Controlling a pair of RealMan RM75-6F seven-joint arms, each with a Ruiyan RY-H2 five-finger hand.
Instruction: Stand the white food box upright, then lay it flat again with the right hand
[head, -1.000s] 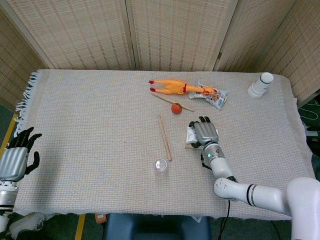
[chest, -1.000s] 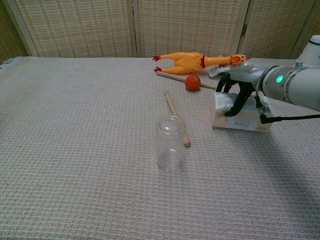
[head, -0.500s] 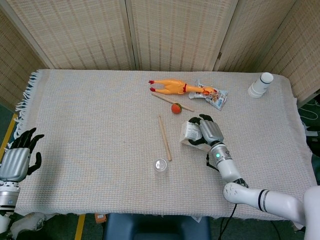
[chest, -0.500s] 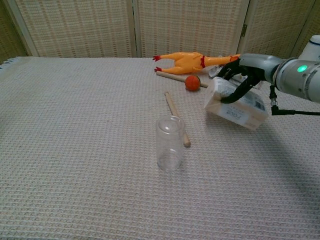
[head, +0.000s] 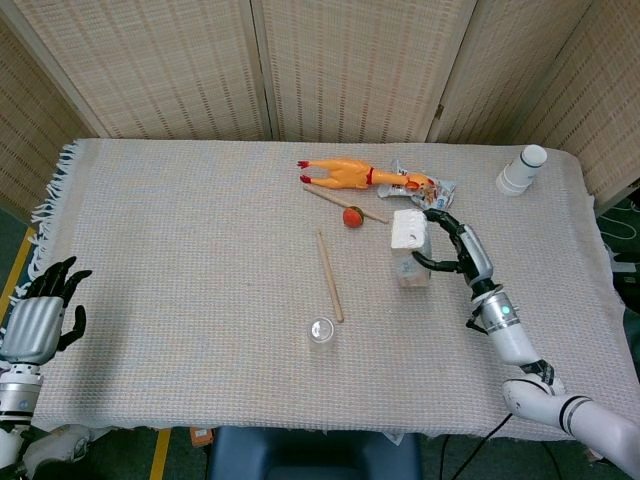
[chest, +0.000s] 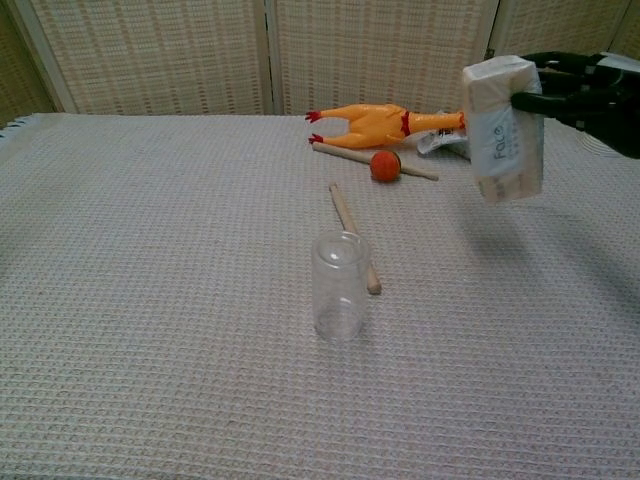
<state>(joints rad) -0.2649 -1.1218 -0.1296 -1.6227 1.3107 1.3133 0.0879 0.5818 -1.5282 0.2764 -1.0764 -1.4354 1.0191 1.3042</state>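
Note:
The white food box (head: 409, 246) (chest: 504, 129) stands on end, long side vertical, with lettering running up its face. My right hand (head: 452, 243) (chest: 577, 88) grips it near the top from the right side. In the chest view the box's lower edge hangs a little above the cloth, with a shadow beneath it. My left hand (head: 40, 315) hangs off the table's left front corner with fingers apart and nothing in it; the chest view does not show it.
A clear plastic cup (head: 321, 331) (chest: 339, 286) stands near the front centre beside a wooden stick (head: 329, 274) (chest: 355, 235). Behind lie a rubber chicken (head: 350, 174) (chest: 385, 122), an orange ball (head: 352, 215) (chest: 385, 165), a second stick, a snack packet (head: 432, 197) and a white bottle (head: 522, 168).
The right hand has lifted and turned the box from lying flat, through a tilt, to standing on end, and moved it back and to the right. The left hand stayed put.

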